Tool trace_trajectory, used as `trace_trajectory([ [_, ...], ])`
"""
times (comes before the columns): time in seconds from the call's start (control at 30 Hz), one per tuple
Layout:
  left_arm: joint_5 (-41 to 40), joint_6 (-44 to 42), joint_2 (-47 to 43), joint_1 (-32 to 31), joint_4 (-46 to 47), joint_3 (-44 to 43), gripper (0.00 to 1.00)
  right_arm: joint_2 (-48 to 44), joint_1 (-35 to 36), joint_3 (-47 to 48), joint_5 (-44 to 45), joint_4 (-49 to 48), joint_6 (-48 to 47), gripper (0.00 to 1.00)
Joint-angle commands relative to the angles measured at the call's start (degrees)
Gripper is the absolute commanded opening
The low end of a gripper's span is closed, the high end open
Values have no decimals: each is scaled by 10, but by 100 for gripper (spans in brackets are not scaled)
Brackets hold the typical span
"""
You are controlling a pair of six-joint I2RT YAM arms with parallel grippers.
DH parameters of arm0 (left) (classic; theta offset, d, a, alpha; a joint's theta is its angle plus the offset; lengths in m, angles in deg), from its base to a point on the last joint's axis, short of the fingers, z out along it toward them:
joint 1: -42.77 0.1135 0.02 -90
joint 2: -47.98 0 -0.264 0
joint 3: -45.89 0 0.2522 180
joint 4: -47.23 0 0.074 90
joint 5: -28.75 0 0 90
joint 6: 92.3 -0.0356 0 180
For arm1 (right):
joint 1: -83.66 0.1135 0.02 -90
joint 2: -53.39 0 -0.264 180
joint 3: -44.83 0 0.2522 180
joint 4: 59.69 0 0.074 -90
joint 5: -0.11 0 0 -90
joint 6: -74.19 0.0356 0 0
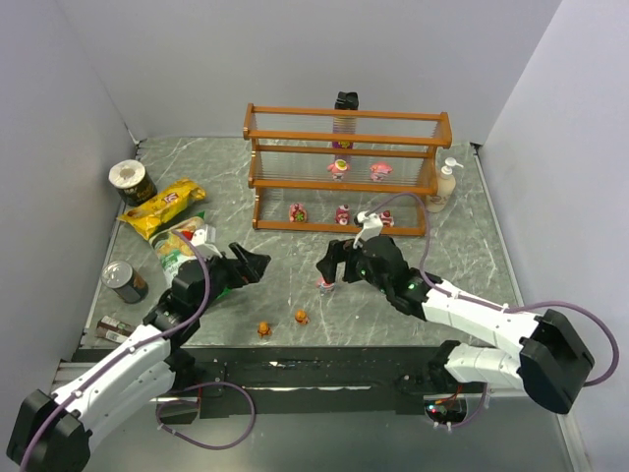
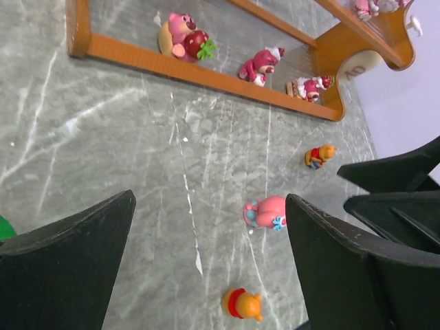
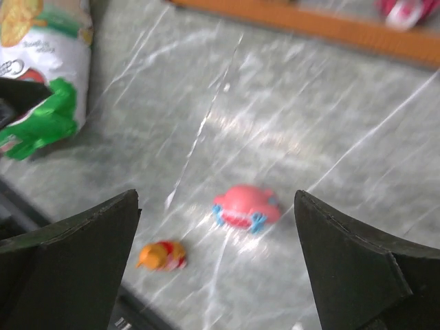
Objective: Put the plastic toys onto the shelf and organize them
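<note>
Hovering well above the desk (image 1: 285, 258), the right pincer (image 1: 332, 264) is seen with its jaws spread wide and nothing held, a pink toy (image 3: 244, 206) lying on its side between them. The left pincer (image 1: 248, 264) is likewise held apart and empty, off to the left. Trouble is judged likeliest at the closing: the toy is tiny and rounded, so it may be squeezed out sideways or nudged away by one fingertip if the jaws are not centred. At the shelf (image 1: 344, 111) a figure already standing could be toppled, or the new one tipped on the slats. Counted (so far as can be seen): five pink toys on the shelf, with two on the middle tier (image 1: 339, 167) and three on the bottom tier (image 1: 342, 214); one pink and three orange toys (image 1: 263, 329) on the desk; two chip bags (image 1: 162, 206); two upright cans (image 1: 131, 180); one pump bottle (image 1: 445, 187).
</note>
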Motion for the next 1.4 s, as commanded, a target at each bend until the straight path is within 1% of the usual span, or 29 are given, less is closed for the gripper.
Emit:
trace_trajectory([
  [0.0,-17,-42,-16,2,59,17,96,11,45,-16,131,-94,-101,100],
  [0.03,-15,-43,-16,2,61,19,96,18,57,-24,170,-118,-110,100],
  [0.1,-12,-49,-20,2,66,19,96,27,92,-37,192,-152,-127,100],
  [0.13,-12,-49,-22,2,76,21,96,36,106,-57,223,-175,-132,100],
  [0.17,-10,-49,-24,2,81,27,96,41,132,-68,237,-228,-142,100],
  [0.27,-14,-44,-24,2,93,35,96,61,159,-92,264,-276,-148,97],
  [0.37,-18,-40,-14,2,82,26,96,77,173,-95,293,-274,-133,97],
  [0.5,-24,-33,-8,1,65,18,96,98,176,-92,291,-268,-118,98],
  [0.77,-10,-20,-37,2,58,19,96,144,179,-74,299,-248,-74,98],
  [0.93,-14,-17,-45,2,47,17,96,162,186,-75,293,-262,-55,97],
  [1.13,-12,-14,-42,2,39,11,96,186,186,-59,314,-227,-27,95],
  [1.23,-14,-13,-46,2,37,12,96,194,186,-60,322,-234,-23,95],
  [1.37,-17,-12,-51,1,34,13,96,207,186,-46,330,-214,-16,93],
])
